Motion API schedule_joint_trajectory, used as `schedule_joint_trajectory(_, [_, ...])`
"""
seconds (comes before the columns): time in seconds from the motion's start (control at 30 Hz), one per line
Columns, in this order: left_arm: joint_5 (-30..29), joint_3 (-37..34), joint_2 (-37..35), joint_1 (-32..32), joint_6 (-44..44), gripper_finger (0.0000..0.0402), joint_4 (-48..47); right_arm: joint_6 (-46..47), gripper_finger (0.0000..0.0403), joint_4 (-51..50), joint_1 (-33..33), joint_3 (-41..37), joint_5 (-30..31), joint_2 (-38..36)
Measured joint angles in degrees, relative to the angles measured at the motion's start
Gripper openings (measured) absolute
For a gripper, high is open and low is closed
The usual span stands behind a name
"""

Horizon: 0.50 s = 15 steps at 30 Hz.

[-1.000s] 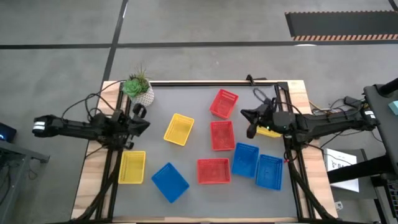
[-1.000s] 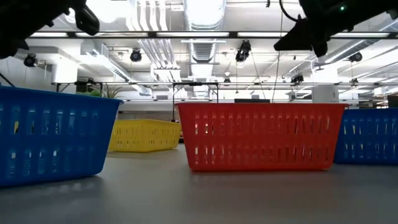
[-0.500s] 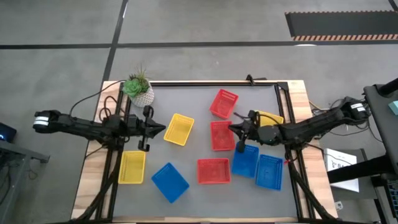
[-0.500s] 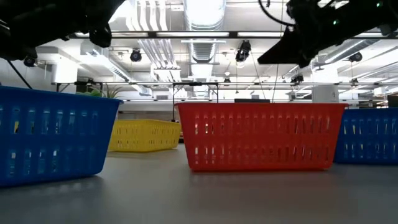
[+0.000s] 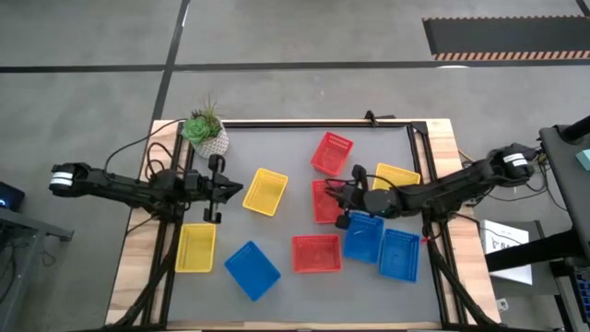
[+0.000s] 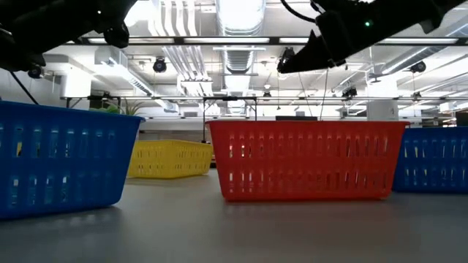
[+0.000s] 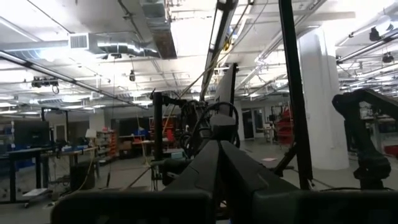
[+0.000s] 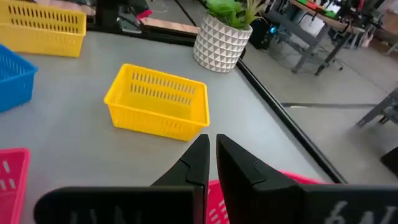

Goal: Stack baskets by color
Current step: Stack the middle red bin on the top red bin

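Observation:
Nine baskets lie scattered on the grey table. The red ones are at the far middle (image 5: 332,153), the middle (image 5: 323,207) and the near middle (image 5: 316,254). One yellow basket (image 5: 265,192) is left of centre, one (image 5: 195,247) at the near left, and one (image 5: 398,173) partly under my right arm. One blue basket (image 5: 252,269) is near, and two (image 5: 364,237) (image 5: 399,254) stand side by side at the right. My right gripper (image 5: 330,189) (image 8: 211,149) hovers shut above the middle red basket (image 8: 292,182). My left gripper (image 5: 241,191) (image 7: 219,152) hangs shut beside the centre-left yellow basket (image 8: 158,99).
A white potted plant (image 5: 207,132) stands at the table's far left corner. A black frame (image 5: 313,123) runs along the far edge. Bare grey table (image 5: 277,231) lies between the baskets in the middle. In the low view both arms (image 6: 110,22) (image 6: 329,36) hang above the baskets.
My right gripper has travelled from the table's right edge toward the left, sinking slightly and rolling, and now hangs over the middle red basket. It stays shut. My left gripper has rolled a little. No basket has moved.

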Motion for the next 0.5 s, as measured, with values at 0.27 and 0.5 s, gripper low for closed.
schedule_joint_trajectory(0.27, [0.0,0.1,-0.1,0.0,0.0,0.0,0.9,0.5,0.0022,-17.5,0.0,8.3,-8.3,3.2])
schedule_joint_trajectory(0.5, [0.0,0.1,-0.8,0.0,0.1,0.0,2.8,2.8,0.0022,-26.0,0.0,15.9,-12.1,7.2])
